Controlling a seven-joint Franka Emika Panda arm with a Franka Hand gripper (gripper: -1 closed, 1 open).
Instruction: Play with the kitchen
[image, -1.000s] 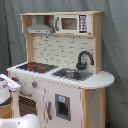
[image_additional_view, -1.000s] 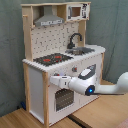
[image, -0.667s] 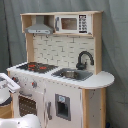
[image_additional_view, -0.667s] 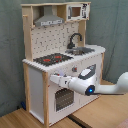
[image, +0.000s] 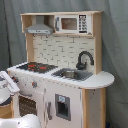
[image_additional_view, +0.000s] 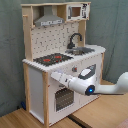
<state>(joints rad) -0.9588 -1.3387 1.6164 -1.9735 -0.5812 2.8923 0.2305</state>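
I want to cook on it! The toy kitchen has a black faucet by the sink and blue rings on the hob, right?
Nearly. The rings on the hob are red, not blue, as both exterior views show. The black faucet does stand by the sink of the kitchen.

Pincer (image_additional_view: 54, 76) before kitchen (image_additional_view: 60, 50) oven front.

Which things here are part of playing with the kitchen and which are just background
Job: the kitchen with its hob, faucet, sink, oven window, hood and microwave; the gripper.
Background: grey curtain, wooden tabletop.
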